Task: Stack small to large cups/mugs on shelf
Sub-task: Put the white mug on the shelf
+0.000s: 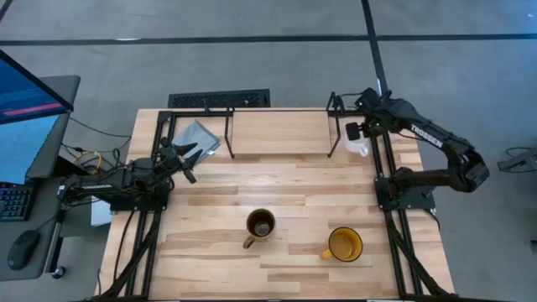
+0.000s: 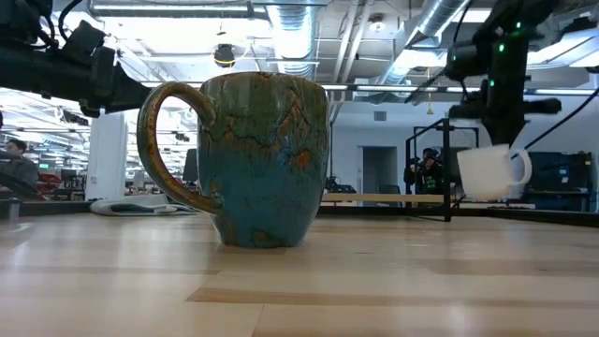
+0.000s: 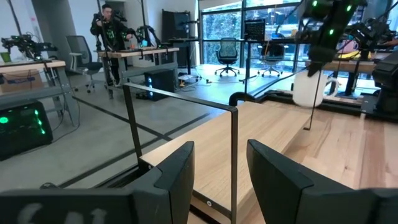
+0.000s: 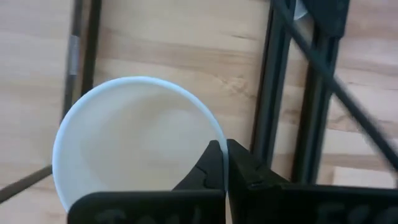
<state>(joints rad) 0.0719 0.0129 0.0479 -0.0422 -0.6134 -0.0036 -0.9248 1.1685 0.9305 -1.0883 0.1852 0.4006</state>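
The small white mug (image 1: 358,148) hangs from my right gripper (image 1: 356,132) beside the right end of the black rod shelf (image 1: 252,110), at the table's far right. In the low view the white mug (image 2: 491,172) is upright above the table. The dark brown mug (image 1: 261,225) stands on its base at the table's near middle. The yellow-orange mug (image 1: 344,244) stands to its right. My left gripper (image 1: 190,159) is open near the shelf's left end and touches nothing. A shelf rod (image 3: 235,155) rises just ahead of its fingers. My right gripper (image 4: 225,152) pinches the white mug's rim (image 4: 211,134), one finger inside the mug and one outside its wall. The fingers come from above, pointing down. The mug is lifted clear of the table and hangs upright below them, its handle (image 2: 520,168) turned toward the right in the low view.
A grey folded sheet (image 1: 198,137) lies to the left of the shelf. A flat black slotted strip (image 1: 220,99) sits beyond the table's far edge. Black frame rails (image 4: 267,93) run beside the white mug. A monitor and keyboard stand off the table's left side. People show in the room behind.
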